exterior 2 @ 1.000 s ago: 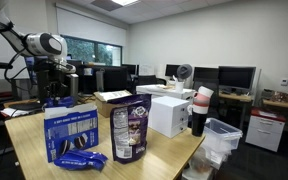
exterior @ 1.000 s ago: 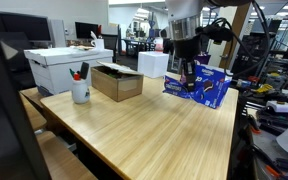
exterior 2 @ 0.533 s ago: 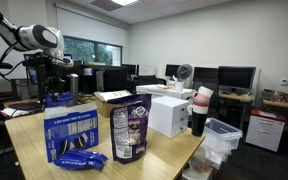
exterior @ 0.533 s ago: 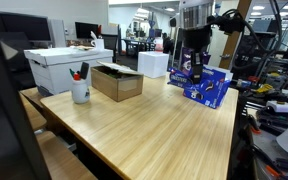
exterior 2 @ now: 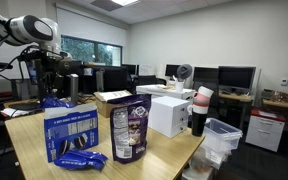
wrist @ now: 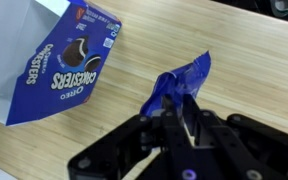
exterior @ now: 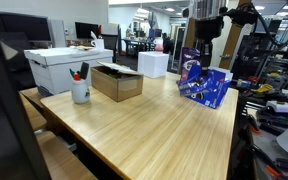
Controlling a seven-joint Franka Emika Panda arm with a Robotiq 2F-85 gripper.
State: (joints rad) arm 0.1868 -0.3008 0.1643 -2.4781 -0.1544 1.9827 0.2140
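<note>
Lifted higher and further right than a second ago, the arm clears the light wooden table [exterior: 144, 125]. The blue cardboard Oreo box [wrist: 59, 60] lies left. The end effector [wrist: 184, 105] is clenched on a crumpled blue foil wrapper [wrist: 179, 82], pinching its edge so it hangs free.

Exterior views: two, mid-distance, facing the shared bench [exterior: 154, 130] from opposite ends; wrist view: close, downward past the pincer [wrist: 184, 108].

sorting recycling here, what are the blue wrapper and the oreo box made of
Blue wrapper, pinched in the end effector: likely thin plastic film, glossy, crumpled with sharp creases. Oreo box: looks like printed cardboard, smooth semi-gloss, flat panels and crisp folded edges.
</note>
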